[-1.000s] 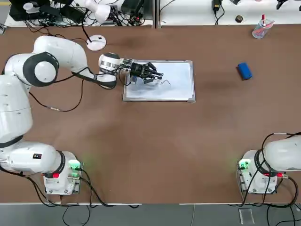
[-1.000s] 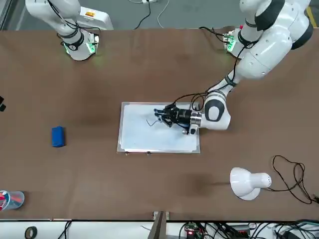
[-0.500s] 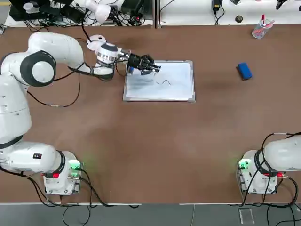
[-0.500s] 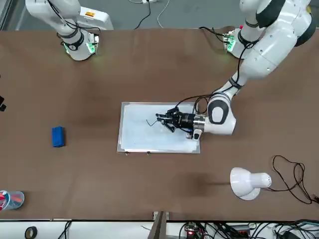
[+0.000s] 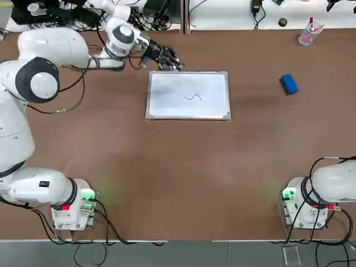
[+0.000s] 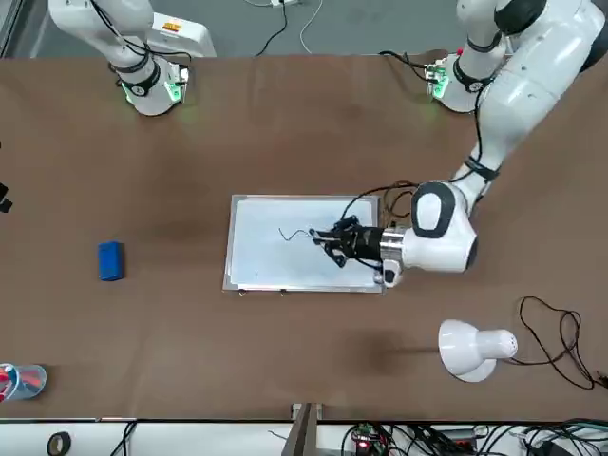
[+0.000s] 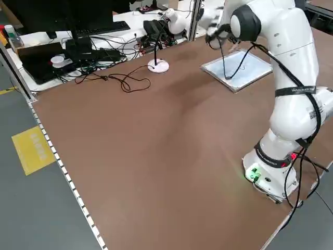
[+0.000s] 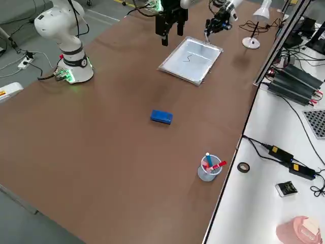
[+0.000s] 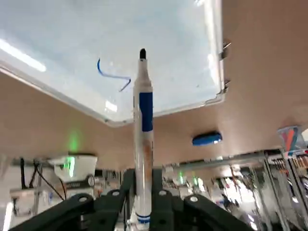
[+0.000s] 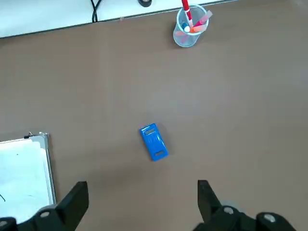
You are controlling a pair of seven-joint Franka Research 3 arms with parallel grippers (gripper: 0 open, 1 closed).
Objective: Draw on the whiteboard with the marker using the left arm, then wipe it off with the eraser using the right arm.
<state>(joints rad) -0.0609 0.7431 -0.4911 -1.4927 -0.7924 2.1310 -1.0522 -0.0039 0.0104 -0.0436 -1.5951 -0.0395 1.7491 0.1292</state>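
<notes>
In the left side view the left gripper (image 7: 212, 27) was a blur, the marker (image 9: 143, 139) perhaps lost within it, and the whiteboard (image 7: 244, 78) partly hidden behind the arm.

The whiteboard (image 5: 188, 94) looks glossy and smooth, metal-framed; the table (image 5: 178, 178) matt brown; the marker (image 9: 143, 139) smooth plastic.
</notes>
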